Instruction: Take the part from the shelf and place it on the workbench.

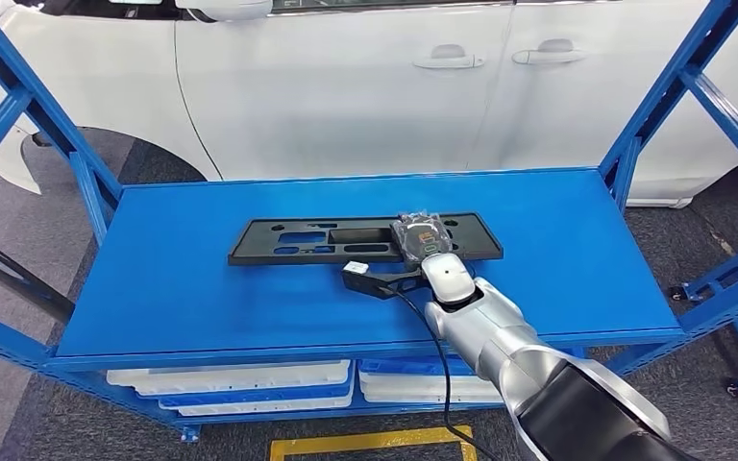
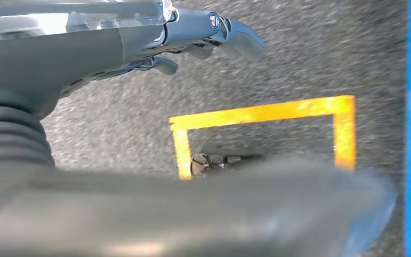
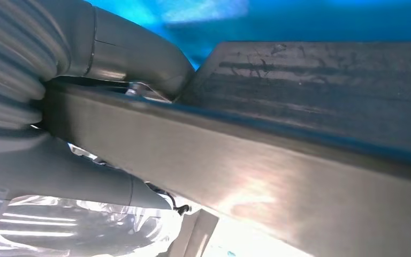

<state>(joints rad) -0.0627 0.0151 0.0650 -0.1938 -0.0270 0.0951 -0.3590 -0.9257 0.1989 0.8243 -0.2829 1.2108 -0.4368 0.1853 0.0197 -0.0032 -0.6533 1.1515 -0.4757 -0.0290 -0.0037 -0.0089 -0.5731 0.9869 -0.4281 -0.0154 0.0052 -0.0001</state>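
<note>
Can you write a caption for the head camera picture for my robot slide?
Robot's right hand grips the long black part on the blue shelf, white car behind.

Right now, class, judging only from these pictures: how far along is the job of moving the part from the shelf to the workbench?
Early stage. Done: the right hand has reached the long black part, which lies flat on the blue shelf. In hand: its fingers close around the part's edge in the right wrist view. Left: lifting it, carrying it and setting it on the workbench. The left hand hangs empty over the floor.
</note>
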